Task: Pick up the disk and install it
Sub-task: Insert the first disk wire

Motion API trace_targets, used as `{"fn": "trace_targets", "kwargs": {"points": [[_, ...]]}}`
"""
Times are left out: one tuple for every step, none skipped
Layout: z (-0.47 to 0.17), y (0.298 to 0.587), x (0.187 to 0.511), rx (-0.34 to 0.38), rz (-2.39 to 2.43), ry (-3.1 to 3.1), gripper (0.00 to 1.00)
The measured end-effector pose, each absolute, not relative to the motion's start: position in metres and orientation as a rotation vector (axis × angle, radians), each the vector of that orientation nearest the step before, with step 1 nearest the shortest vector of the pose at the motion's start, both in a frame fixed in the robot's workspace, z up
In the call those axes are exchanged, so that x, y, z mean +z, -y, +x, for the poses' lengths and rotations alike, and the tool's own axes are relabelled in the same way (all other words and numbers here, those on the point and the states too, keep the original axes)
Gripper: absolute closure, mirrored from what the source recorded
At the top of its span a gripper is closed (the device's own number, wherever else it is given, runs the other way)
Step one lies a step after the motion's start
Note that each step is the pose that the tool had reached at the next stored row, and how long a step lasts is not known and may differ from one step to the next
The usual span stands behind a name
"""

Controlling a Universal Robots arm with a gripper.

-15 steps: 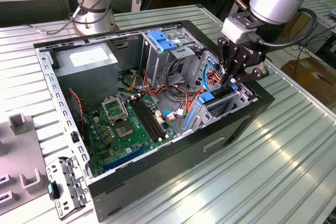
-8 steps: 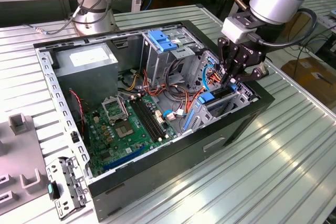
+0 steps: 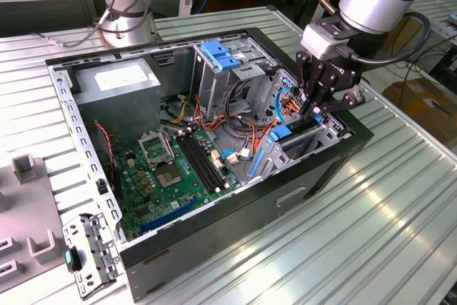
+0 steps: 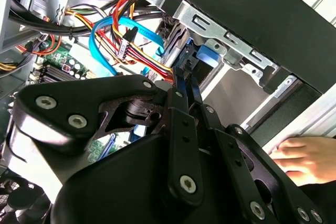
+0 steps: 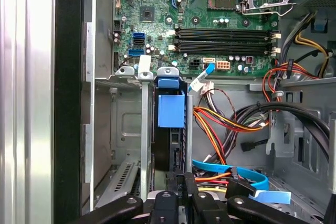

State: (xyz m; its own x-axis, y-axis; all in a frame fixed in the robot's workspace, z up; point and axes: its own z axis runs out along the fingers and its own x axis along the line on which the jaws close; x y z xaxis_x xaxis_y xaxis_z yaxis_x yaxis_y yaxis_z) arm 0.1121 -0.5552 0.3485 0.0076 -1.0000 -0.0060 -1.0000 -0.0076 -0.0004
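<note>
While the arm reaches into the open case [image 3: 235, 241] on the worktop [image 3: 400, 233], the pincer [image 3: 312, 110] sits low at the drive bay on the exterior view's right. Its fingers [image 4: 181, 85] stand nearly together, clamped on the top edge of the disk [image 5: 170, 145]. That disk stands on edge inside the bay, its blue rail [image 5: 171, 109] showing in the first wrist view. A hand [image 4: 304, 158] rests outside the case in the second wrist view.

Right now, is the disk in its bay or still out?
In. The disk stands on edge between the bay's metal rails, with the gripper at its near edge.
</note>
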Motion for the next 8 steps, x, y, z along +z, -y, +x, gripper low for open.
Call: {"fn": "trace_targets", "kwargs": {"points": [[0.1121,0.5553,0.348,0.006,-2.227,-2.21,0.83],[0.1121,0.5552,0.3473,0.006,-2.227,-2.21,0.83],[0.1121,0.5553,0.3469,0.006,-2.227,-2.21,0.83],[0.1121,0.5552,0.3462,0.006,-2.227,-2.21,0.83],[0.1121,0.5552,0.3457,0.006,-2.226,-2.21,0.83],[0.1121,0.5552,0.3451,0.006,-2.226,-2.211,0.83],[0.1121,0.5552,0.3447,0.006,-2.225,-2.211,0.83],[0.1121,0.5552,0.3444,0.006,-2.225,-2.211,0.83]]}}
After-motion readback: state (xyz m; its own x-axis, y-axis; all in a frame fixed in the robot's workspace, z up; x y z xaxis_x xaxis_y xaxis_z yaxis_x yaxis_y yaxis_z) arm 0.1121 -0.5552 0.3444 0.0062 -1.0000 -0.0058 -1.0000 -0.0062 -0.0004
